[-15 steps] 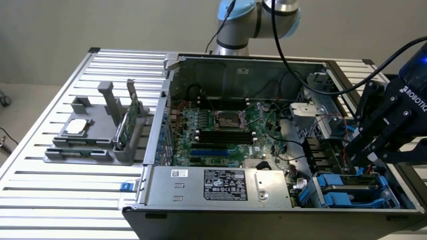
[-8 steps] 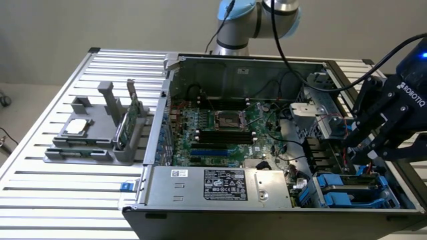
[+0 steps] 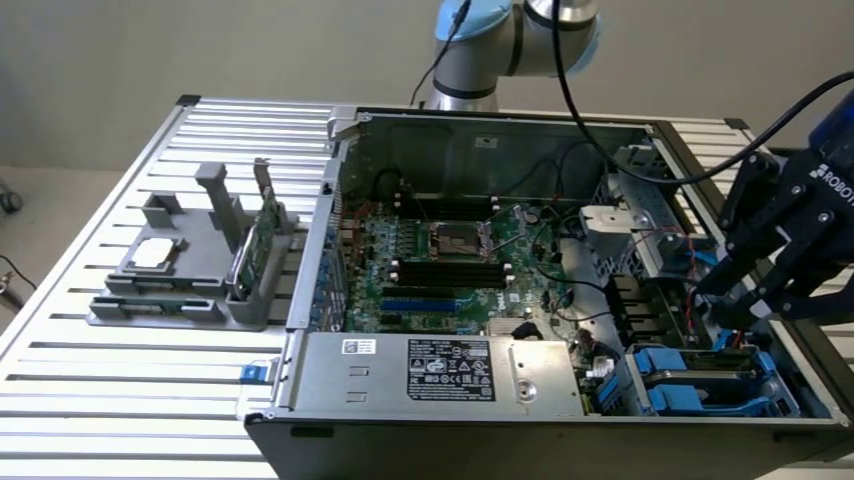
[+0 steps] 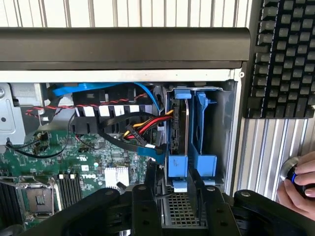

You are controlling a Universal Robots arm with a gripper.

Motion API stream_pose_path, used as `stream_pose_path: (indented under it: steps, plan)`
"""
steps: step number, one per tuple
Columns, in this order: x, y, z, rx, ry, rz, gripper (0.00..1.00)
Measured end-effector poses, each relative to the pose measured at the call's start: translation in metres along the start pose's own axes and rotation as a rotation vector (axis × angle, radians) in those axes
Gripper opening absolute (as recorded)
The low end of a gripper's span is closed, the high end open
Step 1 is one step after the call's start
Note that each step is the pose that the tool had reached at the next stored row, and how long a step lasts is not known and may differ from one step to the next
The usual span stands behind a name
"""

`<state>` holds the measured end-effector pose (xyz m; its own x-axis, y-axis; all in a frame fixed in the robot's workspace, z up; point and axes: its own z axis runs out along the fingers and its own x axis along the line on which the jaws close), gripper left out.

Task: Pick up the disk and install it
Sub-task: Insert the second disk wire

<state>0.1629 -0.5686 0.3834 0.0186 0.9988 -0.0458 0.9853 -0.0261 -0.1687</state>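
One black claw [image 4: 174,196] spread, holding nothing; silver-grey metal disk in blue plastic carrier [image 4: 178,132] sits upright in the case bay just beyond its fingertips.

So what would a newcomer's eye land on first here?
Probably the open computer case, its green motherboard bare in the middle. Next, the black gripper at the exterior view's right, over the blue drive bay, where the disk stands on edge in its blue frame. A person's hand rests beside the case.
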Motion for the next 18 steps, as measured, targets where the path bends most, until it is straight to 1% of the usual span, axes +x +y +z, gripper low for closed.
stream_pose_path:
  steps: [5, 10, 14, 18]
  plan:
    - [0.002, 0.0041, 0.0035, -0.0015, -0.001, 0.0, 0.4]
    - [0.005, 0.0068, 0.0083, -0.0084, -0.0009, 0.0, 0.4]
    - [0.008, 0.008, 0.0114, -0.0159, -0.001, 0.001, 0.4]
    - [0.011, 0.008, 0.0127, -0.0169, -0.0003, 0.003, 0.4]
